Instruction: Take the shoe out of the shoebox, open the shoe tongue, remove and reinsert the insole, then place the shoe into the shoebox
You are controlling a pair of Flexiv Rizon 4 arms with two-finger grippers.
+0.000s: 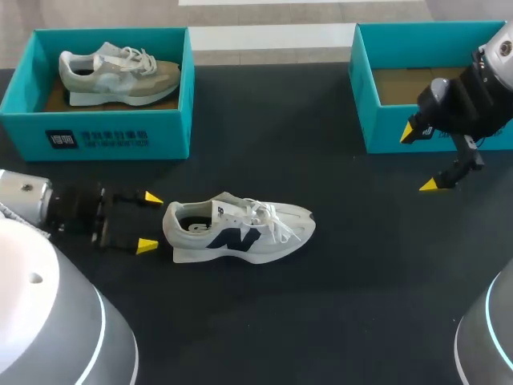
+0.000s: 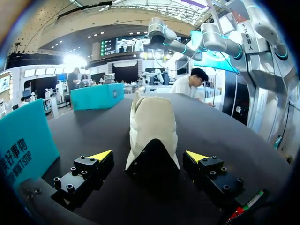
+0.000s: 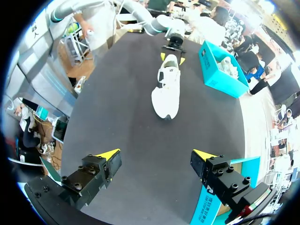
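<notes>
Near the desk's point(image 1: 321, 305) left edge, the left jaws stand spread. Their yellow fingertips point(image 1: 147, 246) sit just behind the heel of the white sneaker point(image 1: 240, 228) without touching it. The sneaker rests upright on its sole mid-desk, toe toward the right edge. Farther back on the right, the right jaws hang spread before an open teal shoebox point(image 1: 365, 104). At the far left corner, a second shoebox point(image 1: 104, 132) holds a beige sneaker point(image 1: 120, 74).

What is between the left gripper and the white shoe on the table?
Nothing visible. The left gripper sits open just behind the heel of the white shoe, with only bare table between.
</notes>
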